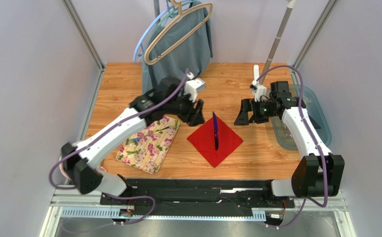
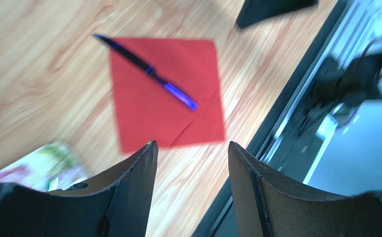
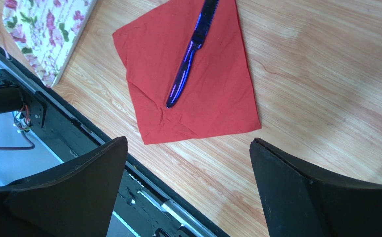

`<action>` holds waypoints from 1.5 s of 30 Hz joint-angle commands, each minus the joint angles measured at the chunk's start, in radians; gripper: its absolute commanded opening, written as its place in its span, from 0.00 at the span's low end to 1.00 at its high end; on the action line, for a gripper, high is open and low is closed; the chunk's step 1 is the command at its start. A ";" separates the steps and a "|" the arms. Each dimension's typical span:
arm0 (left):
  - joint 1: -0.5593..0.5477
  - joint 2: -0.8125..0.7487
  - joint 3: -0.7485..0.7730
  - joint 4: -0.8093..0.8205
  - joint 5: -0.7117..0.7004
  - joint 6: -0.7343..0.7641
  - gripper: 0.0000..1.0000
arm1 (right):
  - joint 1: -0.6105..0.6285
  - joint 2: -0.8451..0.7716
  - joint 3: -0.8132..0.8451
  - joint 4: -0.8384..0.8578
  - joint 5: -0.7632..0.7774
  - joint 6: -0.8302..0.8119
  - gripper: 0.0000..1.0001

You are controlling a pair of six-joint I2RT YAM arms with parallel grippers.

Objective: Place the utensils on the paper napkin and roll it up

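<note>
The purple knife (image 1: 215,132) lies across the red napkin (image 1: 225,143), its blade end cut off in the right wrist view. Left gripper (image 1: 198,117) at the napkin's 10 o'clock and right gripper (image 1: 244,118) at 2 o'clock gape empty.

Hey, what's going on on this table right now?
Two robot arms are laying cutlery on a red paper napkin so it can be rolled up. One purple knife lies on it. The left gripper and right gripper hover on either side, both open and empty. What looks like a fork sits on the floral mat. The napkin is flat, not yet rolled.
</note>
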 commanded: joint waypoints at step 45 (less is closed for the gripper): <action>0.444 -0.014 -0.489 -0.259 -0.070 1.233 0.00 | -0.003 -0.028 -0.001 0.002 -0.072 -0.018 1.00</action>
